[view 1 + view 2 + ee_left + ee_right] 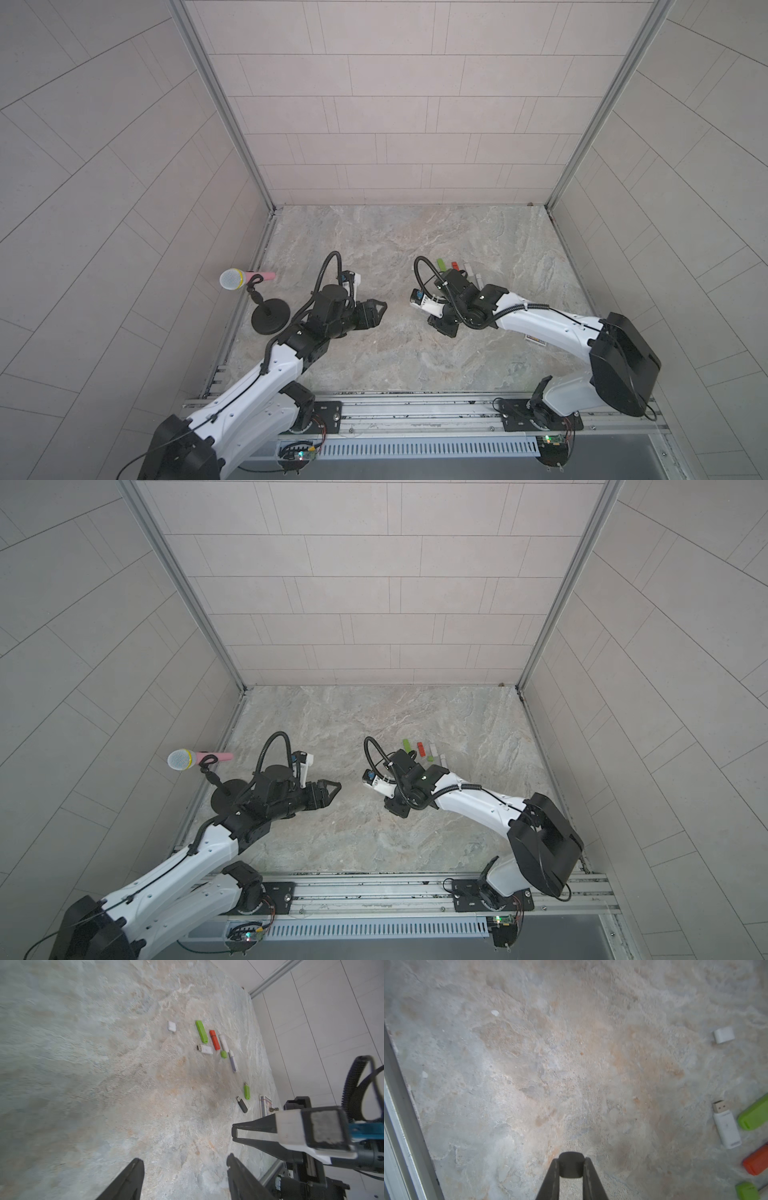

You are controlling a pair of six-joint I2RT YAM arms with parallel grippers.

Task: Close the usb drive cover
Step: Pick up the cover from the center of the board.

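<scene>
My right gripper (pixel 571 1160) is shut on a small black usb drive cover (pixel 571 1167), held a little above the stone table. The left wrist view shows that gripper (pixel 234 1132) from the side with the cover at its tip. Beyond it a black usb drive (pixel 242 1104) lies on the table with its metal plug bare. The arm hides that drive in both top views. My left gripper (pixel 185 1159) is open and holds nothing. It hangs over bare table, facing the right gripper (pixel 442 326) across a gap; both top views show it (pixel 380 307) (pixel 334 789).
Several other drives lie in a loose row: a green one (pixel 201 1031), a red one (pixel 214 1040), an uncapped white one (pixel 726 1128) with its white cap (pixel 724 1035) apart, and an uncapped green one (pixel 246 1091). A microphone (pixel 232 279) on a black stand (pixel 271 316) is at the left wall.
</scene>
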